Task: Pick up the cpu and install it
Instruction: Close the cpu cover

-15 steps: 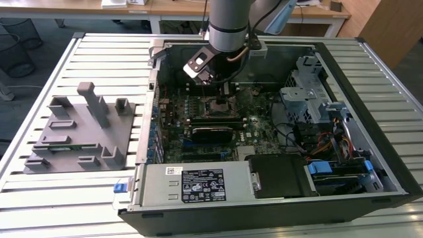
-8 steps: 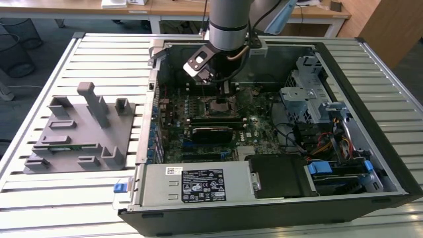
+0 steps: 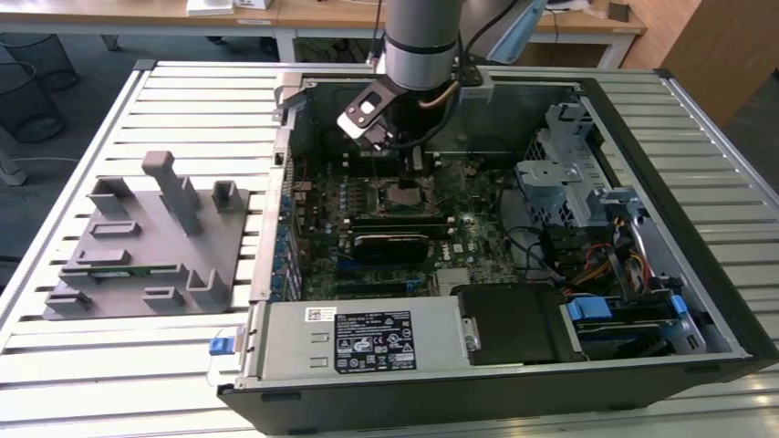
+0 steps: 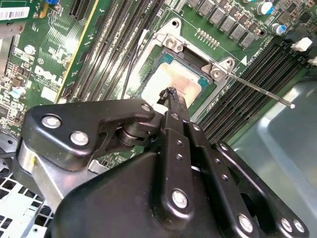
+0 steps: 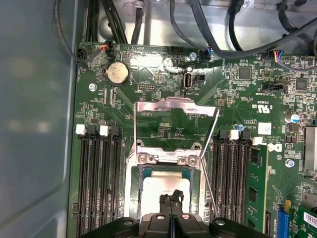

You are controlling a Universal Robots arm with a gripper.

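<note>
The cpu [image 4: 178, 79] lies flat in the open socket on the green motherboard, its pale silver top facing up; the first wrist view shows the cpu [image 5: 161, 186] framed by the socket's metal bracket. The hinged load plate [image 5: 176, 106] stands raised behind it and the thin lever [image 4: 257, 89] sticks out to one side. My gripper [image 4: 171, 95] hangs directly over the cpu, its black fingers pressed together with nothing between them and the tips at or just above the chip's top. In the exterior view the gripper [image 3: 414, 172] reaches down into the computer case above the socket [image 3: 408, 196].
Memory slots [image 5: 99, 183] flank the socket on both sides. A black card [image 3: 389, 245], the power supply [image 3: 365, 338] and a metal drive cage [image 3: 572, 182] crowd the case. A grey parts fixture [image 3: 146, 242] stands on the slatted table at the exterior view's left.
</note>
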